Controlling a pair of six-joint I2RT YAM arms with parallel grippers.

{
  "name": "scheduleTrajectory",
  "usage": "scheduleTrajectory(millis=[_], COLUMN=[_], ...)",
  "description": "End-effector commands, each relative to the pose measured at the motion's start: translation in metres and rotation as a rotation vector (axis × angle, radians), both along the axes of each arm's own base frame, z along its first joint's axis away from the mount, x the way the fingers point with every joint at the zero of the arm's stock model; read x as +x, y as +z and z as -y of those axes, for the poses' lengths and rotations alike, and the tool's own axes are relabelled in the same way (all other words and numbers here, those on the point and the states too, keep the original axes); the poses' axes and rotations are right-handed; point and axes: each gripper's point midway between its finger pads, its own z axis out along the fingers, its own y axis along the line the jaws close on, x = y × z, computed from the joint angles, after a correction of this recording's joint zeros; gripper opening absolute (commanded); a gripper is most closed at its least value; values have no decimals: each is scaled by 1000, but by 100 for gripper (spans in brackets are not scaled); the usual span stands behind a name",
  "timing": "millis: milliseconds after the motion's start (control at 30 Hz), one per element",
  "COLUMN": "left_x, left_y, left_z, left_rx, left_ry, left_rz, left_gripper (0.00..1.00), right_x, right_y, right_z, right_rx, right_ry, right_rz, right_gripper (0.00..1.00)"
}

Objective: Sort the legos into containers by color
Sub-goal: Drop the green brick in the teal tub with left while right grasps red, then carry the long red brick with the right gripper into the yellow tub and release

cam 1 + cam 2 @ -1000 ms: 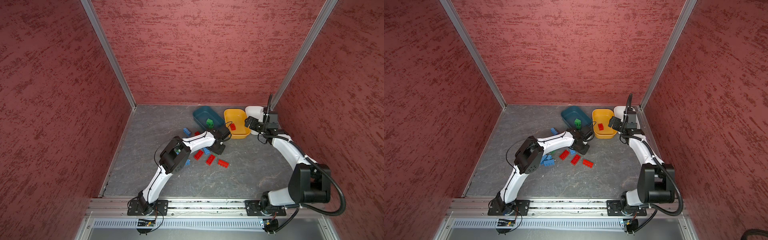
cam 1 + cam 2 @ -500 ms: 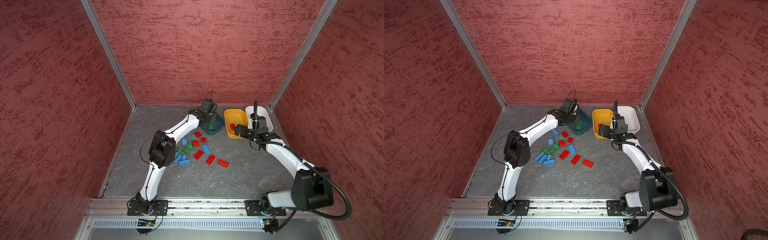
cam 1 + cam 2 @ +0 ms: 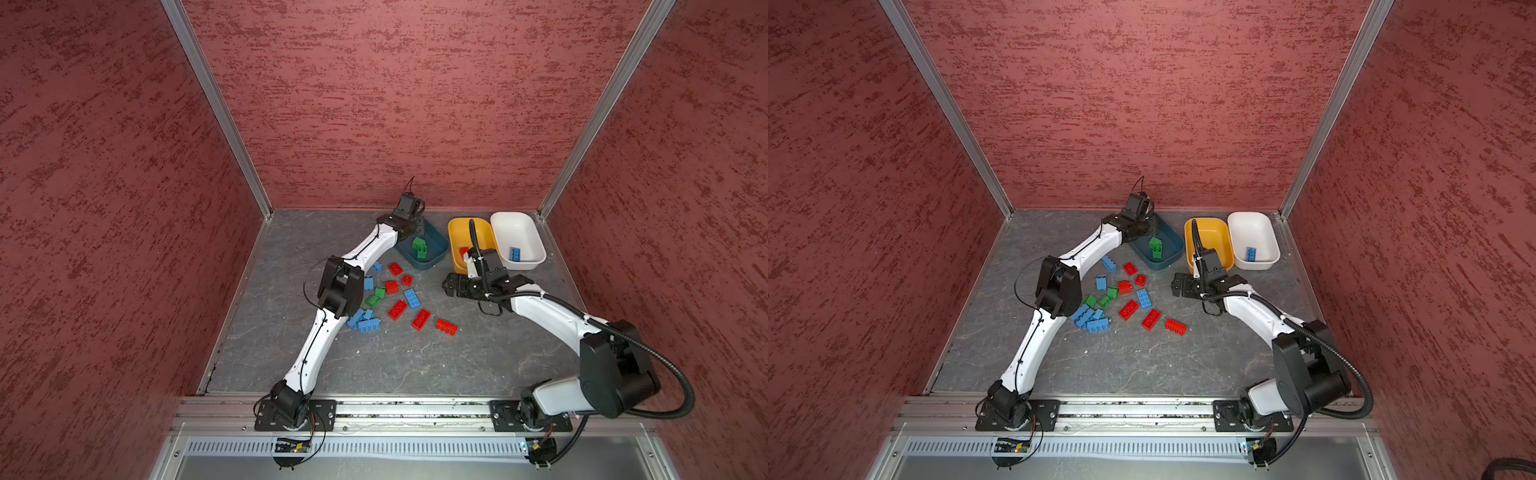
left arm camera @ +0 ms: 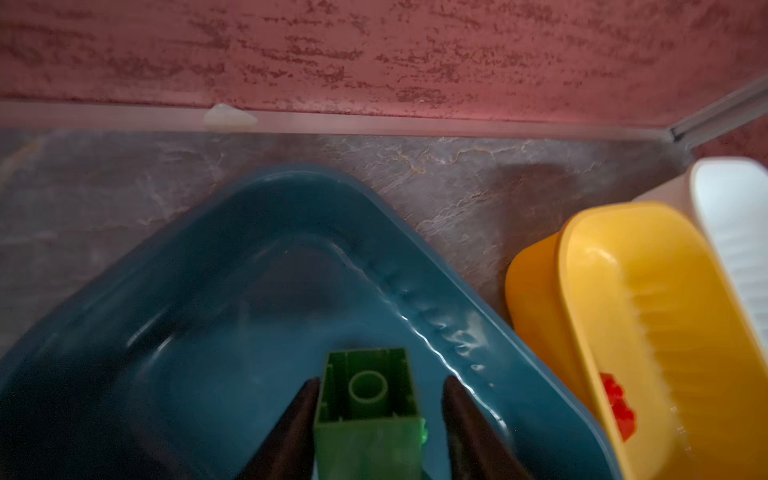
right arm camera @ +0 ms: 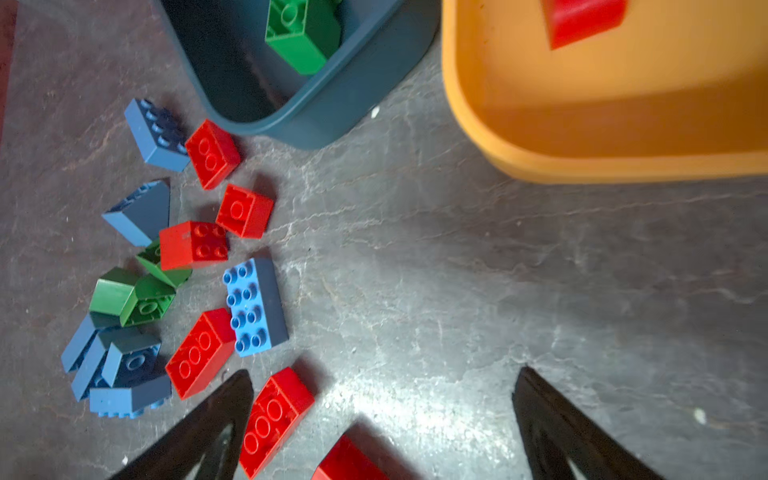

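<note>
The left end effector (image 4: 380,382) hangs over the dark teal tub (image 3: 434,261); a second ago it was down among the loose bricks (image 3: 397,309) on the desk (image 3: 374,365). Its fingers have parted and now stand wider than the green brick (image 4: 365,411) between them, with a gap on 1 side. 2 green bricks show in that tub. The right end effector (image 5: 385,372) has drawn back from the orange-yellow tub (image 3: 460,232), where 1 red brick (image 3: 464,252) lies, and hovers spread wide over bare desk beside the loose red ones. 1 blue brick (image 3: 515,253) sits in the white tub (image 3: 519,230)
</note>
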Motion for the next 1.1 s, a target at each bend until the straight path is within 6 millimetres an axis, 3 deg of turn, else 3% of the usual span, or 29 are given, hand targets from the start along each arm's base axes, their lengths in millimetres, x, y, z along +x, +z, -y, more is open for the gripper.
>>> scheduleTrajectory(millis=[0,100,233,567,767,1067], left_x=[0,-8,-16,-49,-65,-74], left_y=[34,43,58,97,106,109], left_z=[3,11,9,-9,-22,-34], left_rx=[-47,-72,-62,-115,-118,-108], left_ry=[0,-39,-25,-12,-1,8], left_rz=[39,42,62,119,134,133], left_gripper=[77,89,96,99,99,99], right_x=[-19,-30,-54,-101,-100,-97], right_y=[-10,-15,-24,-54,-64,-74], right_z=[-13,-24,-44,-53,-40,-32], right_rx=[18,36,103,11,-185,-380], right_ry=[49,90,174,241,198,162], right_rz=[-53,-68,-115,-214,-202,-190], right_gripper=[99,99,99,95,70,51])
